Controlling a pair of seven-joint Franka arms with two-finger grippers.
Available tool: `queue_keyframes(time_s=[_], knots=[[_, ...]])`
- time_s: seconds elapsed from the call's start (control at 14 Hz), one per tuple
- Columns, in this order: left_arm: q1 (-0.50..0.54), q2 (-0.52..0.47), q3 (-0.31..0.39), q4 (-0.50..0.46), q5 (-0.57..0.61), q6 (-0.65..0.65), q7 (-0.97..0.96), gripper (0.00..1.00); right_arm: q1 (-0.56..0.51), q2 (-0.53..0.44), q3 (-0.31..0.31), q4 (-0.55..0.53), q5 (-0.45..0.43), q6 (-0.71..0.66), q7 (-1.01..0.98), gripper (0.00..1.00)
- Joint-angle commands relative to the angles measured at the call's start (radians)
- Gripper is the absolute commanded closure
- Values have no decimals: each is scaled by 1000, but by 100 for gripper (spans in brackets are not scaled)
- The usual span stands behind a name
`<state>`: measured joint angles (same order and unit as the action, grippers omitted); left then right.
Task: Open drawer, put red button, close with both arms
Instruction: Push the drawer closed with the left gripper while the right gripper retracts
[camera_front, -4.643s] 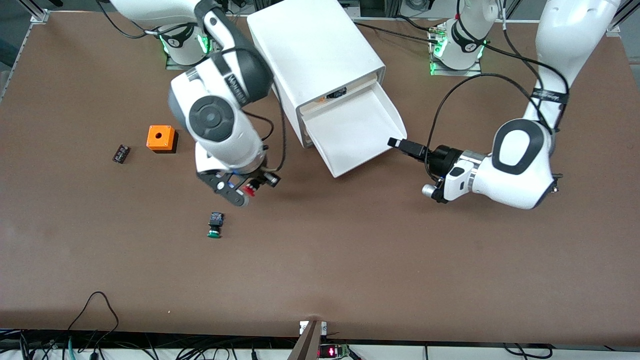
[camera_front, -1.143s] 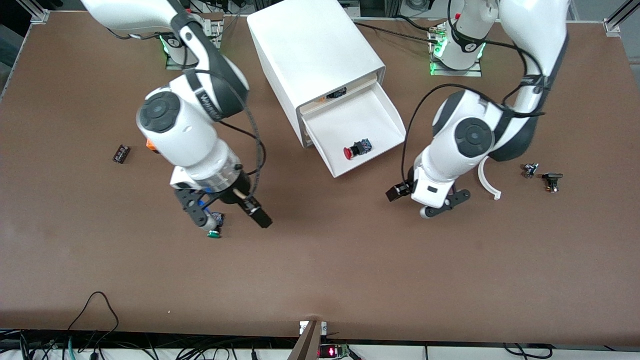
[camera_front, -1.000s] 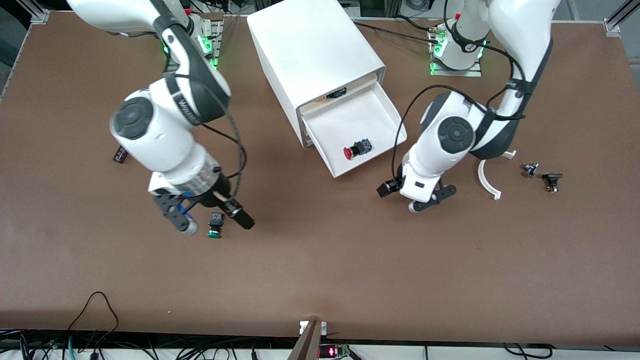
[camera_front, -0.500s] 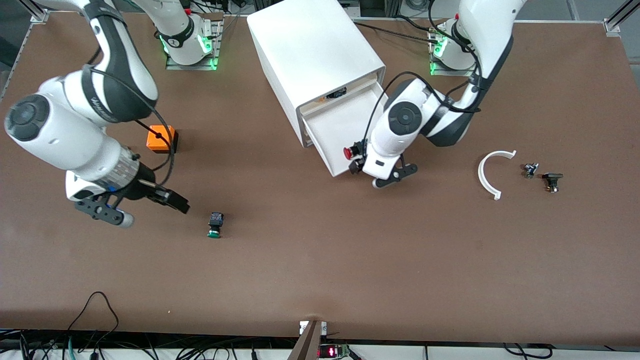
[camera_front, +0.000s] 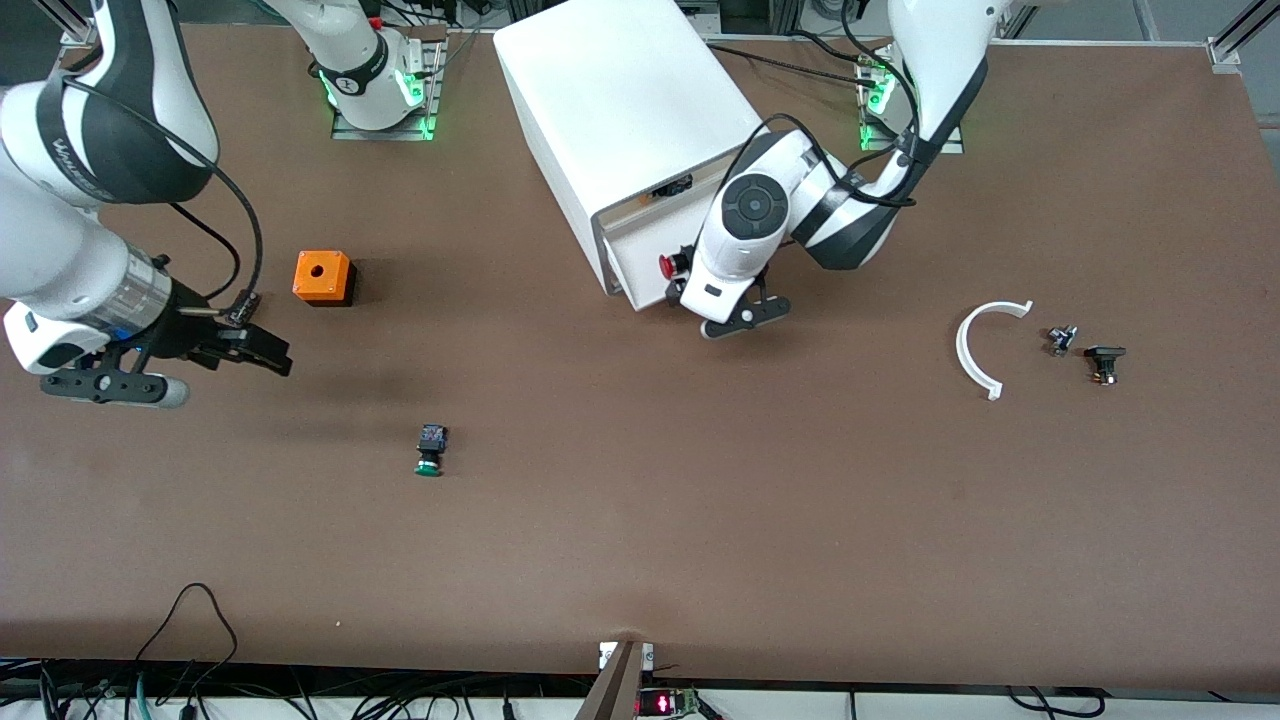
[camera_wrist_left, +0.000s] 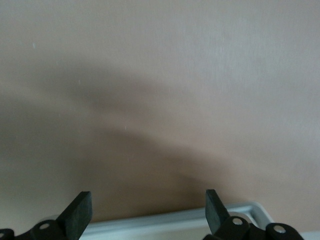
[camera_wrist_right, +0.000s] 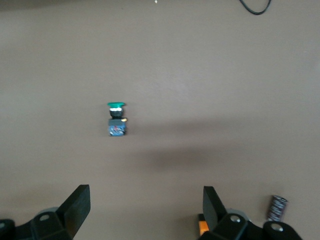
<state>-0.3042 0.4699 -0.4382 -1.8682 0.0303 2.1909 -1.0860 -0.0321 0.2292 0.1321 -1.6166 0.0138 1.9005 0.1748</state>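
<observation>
The drawer (camera_front: 628, 262) of the white cabinet (camera_front: 620, 110) stands only a little way out. The red button (camera_front: 668, 265) lies in it near the front, its red cap showing beside the left arm's hand. My left gripper (camera_front: 683, 292) is at the drawer's front, open, with nothing between its fingers. In the left wrist view the drawer's white rim (camera_wrist_left: 175, 222) runs across between the fingertips of the left gripper (camera_wrist_left: 147, 210). My right gripper (camera_front: 262, 350) hangs open and empty over the table toward the right arm's end; in the right wrist view, the right gripper (camera_wrist_right: 145, 210) shows only bare table in its gap.
A green-capped button (camera_front: 430, 450) (camera_wrist_right: 116, 117) lies on the table nearer the front camera. An orange box (camera_front: 322, 277) stands close to the right gripper. Toward the left arm's end lie a white curved piece (camera_front: 975, 340) and two small parts (camera_front: 1060, 340) (camera_front: 1103, 362).
The left arm came to the drawer's front and the drawer slid most of the way in with the red button in it. The right arm swung away toward its own end of the table.
</observation>
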Motion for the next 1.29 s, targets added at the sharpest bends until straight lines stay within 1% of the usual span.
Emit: queue_keyframes(time_s=[0.0, 0.14, 0.29, 0.43, 0.5, 0.64, 0.79, 1.0, 1.14, 1.21], knots=[[-7, -2, -39, -9, -61, -31, -15, 0, -2, -56, 3, -34, -64, -56, -24, 0], [-6, -4, -63, -6, -69, -75, -20, 0, -2, -71, 3, -25, -67, -105, -41, 0], [-6, -4, -74, -6, -78, -101, -20, 0, -2, -91, 0, -25, -67, -119, -86, 0], [-10, -1, -76, -5, -142, -102, -15, 0, -2, -103, -3, -22, -67, -144, -81, 0], [-10, 6, -79, -3, -156, -102, -8, 0, -2, -105, -3, -17, -63, -146, -71, 0], [-10, 15, -89, -3, -156, -102, -8, 0, -2, -102, -8, 0, -51, -152, -71, 0], [-15, 18, -91, -2, -156, -102, -8, 0, -2, -103, -31, 6, -35, -155, -66, 0], [-16, 18, -91, 1, -156, -102, -8, 0, -3, -106, -32, 9, -9, -161, -26, 0], [-3, 12, -91, 4, -155, -103, 3, 0, -2, -123, -16, 36, -11, -210, -18, 0], [6, 10, -90, 29, -144, -109, 3, 0, 0, -123, -17, 47, -12, -245, -15, 0]])
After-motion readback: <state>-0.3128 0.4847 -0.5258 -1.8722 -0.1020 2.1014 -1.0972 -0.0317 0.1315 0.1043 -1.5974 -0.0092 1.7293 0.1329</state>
